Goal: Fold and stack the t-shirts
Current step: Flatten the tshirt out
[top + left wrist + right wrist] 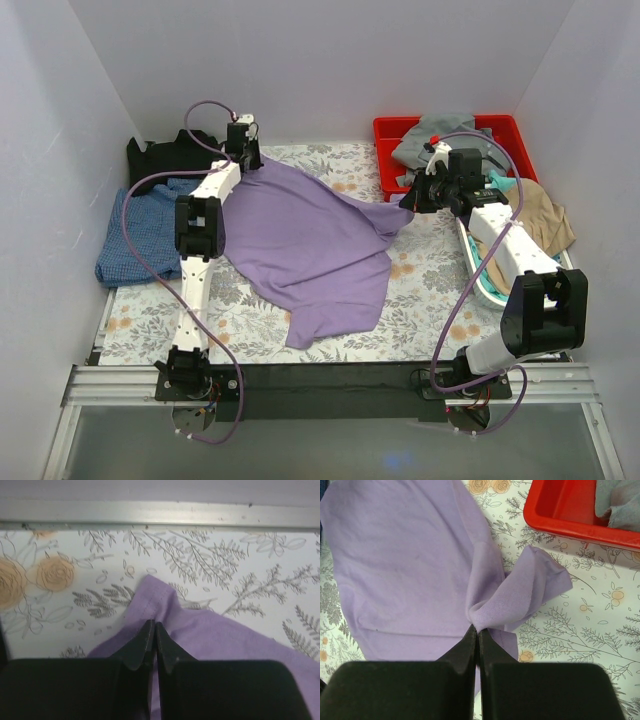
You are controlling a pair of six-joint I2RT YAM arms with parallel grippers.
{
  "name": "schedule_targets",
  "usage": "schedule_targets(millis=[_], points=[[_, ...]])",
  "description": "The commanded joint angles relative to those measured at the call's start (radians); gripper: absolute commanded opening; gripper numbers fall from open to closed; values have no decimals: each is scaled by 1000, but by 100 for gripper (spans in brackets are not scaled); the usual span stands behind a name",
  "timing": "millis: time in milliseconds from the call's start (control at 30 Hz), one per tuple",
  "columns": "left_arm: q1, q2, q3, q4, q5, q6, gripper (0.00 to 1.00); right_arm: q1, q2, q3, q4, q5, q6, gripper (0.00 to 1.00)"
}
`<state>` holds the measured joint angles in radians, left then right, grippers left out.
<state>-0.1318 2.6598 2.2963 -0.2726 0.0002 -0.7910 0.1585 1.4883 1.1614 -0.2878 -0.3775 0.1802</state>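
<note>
Evidently the flattening step was in hand: the soft lilac-purple t-shirt lay rumpled mid-table on the floral-printed cloth. The right gripper was clenched on a bunched edge near the red plastic bin, and the left gripper pinched its far corner. Next, I judged, both should draw apart to smooth it. Farther left, the blue checked shirt and black shirt sat partly hidden by arm and cable.
</note>
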Motion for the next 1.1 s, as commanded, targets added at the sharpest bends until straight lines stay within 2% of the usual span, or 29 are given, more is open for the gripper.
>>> schedule_targets(millis=[0, 367, 500, 633, 833, 1067], points=[[-6, -125, -90, -93, 63, -36, 0, 4, -20, 14, 33, -23, 1, 1], [-6, -596, -372, -57, 20, -82, 0, 3, -83, 40, 18, 25, -10, 1], [-6, -702, -475, -31, -25, -70, 0, 4, -106, 90, -17, -7, -16, 1], [-5, -725, -543, -30, -62, -56, 0, 15, -121, 95, -51, -106, 4, 1], [35, -669, -633, 13, -81, -80, 0, 73, -210, -43, -63, -175, 28, 1], [113, -578, -650, 21, -55, -128, 0, 167, -324, -210, -59, -221, 130, 1]])
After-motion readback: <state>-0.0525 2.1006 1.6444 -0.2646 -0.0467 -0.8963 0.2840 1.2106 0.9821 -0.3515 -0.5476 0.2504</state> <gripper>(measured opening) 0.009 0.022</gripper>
